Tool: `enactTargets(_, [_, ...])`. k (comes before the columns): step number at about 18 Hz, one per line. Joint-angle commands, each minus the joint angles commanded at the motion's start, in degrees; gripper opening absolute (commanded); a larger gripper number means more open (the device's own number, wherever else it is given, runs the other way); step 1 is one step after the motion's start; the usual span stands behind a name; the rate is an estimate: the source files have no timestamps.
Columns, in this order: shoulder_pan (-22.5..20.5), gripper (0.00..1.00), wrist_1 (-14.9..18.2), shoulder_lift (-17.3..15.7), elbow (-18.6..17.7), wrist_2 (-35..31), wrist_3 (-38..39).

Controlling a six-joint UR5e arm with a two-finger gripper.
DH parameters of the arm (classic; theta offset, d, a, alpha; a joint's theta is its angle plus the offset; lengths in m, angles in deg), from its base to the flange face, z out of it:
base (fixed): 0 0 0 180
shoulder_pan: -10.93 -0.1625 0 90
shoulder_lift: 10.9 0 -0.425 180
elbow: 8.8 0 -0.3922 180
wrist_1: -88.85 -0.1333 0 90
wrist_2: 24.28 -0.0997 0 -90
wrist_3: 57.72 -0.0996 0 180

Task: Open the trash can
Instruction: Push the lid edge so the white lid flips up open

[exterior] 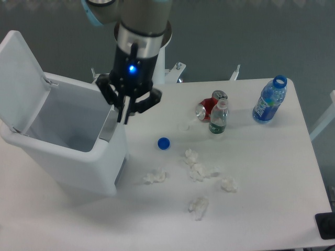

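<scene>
The trash can (73, 157) is a big white box on the table's left side. Its lid (22, 73) stands swung up at the far left, and the inside is visible. A grey push-button (107, 129) sits on the rim nearest the arm. My gripper (125, 119) hangs just above and right of that button, fingers pressed together with nothing between them.
A blue bottle cap (164, 143) lies right of the trash can. Several crumpled tissues (197, 170) are scattered mid-table. A red can (205, 110), a small green bottle (218, 119) and a blue bottle (269, 101) stand at the back right.
</scene>
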State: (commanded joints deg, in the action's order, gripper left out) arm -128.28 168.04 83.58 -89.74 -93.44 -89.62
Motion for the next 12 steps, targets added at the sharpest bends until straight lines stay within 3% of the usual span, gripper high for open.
enactTargets(6, [-2.64,1.0,-0.35,-0.53,-0.26,-8.16,-4.13])
enactTargets(12, [-5.98,1.0,-0.79,1.05,-0.7,-17.65,-13.52])
